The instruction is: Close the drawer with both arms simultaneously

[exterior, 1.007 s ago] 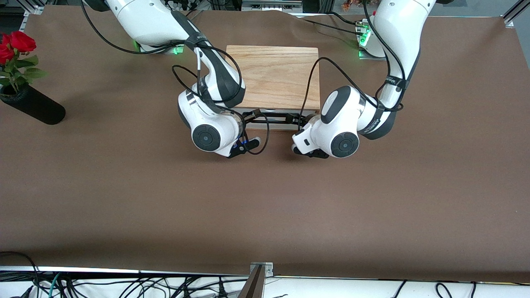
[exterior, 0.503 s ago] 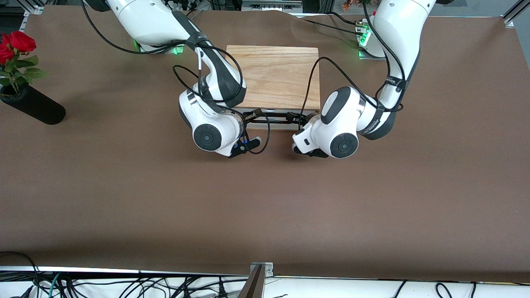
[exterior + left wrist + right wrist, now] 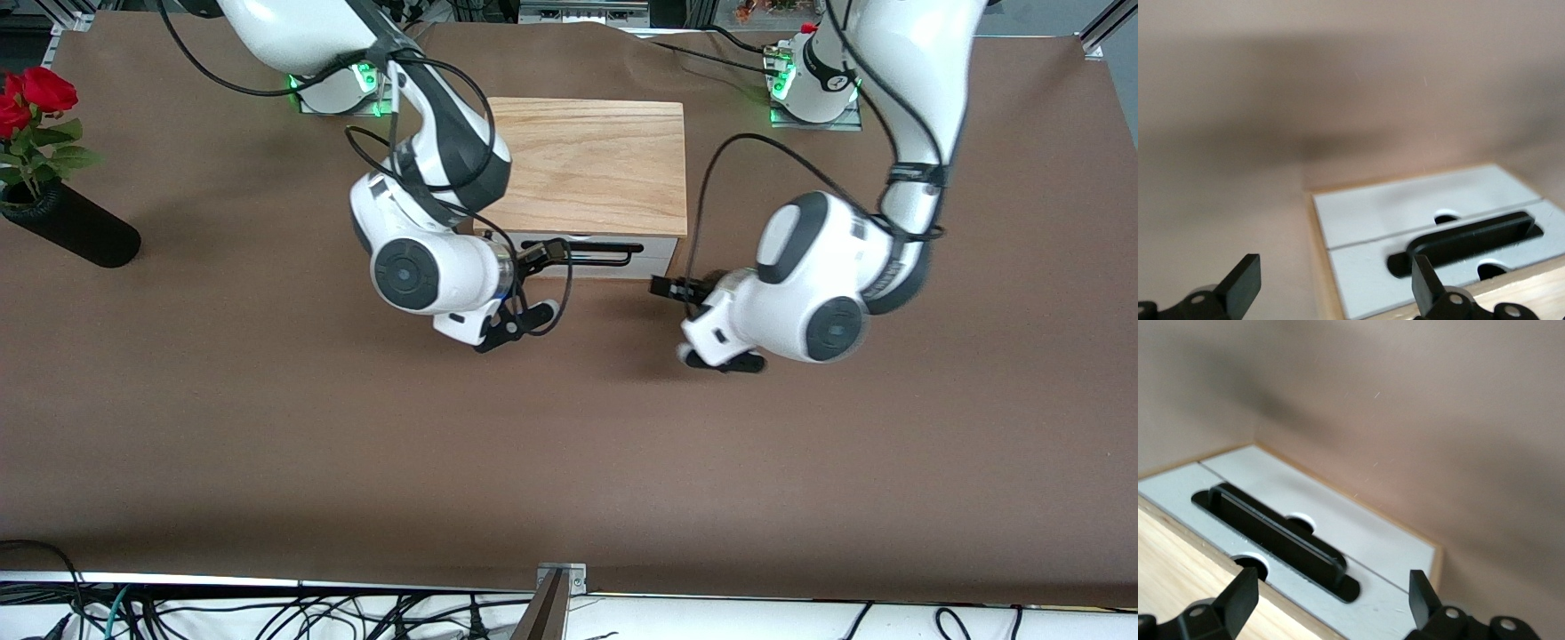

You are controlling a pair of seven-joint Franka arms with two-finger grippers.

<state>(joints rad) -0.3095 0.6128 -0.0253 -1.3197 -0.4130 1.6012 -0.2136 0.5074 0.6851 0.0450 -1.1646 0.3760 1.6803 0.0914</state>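
The oak box stands between the two arm bases. The drawer sits pushed in, its white front level with the box's front, and its black handle shows. My right gripper is open and empty just in front of the handle's end toward the right arm. The right wrist view shows the open right gripper over the drawer front and handle. My left gripper is open and empty, off the box's corner toward the left arm's end. The left wrist view shows the open left gripper, the drawer front and handle.
A black vase with red roses stands at the right arm's end of the brown table. Loose cables run below the table's edge nearest the front camera.
Both grippers have drawn back from the drawer front. The left arm has swung toward its end of the table and nearer the front camera; the right arm has shifted toward its end.
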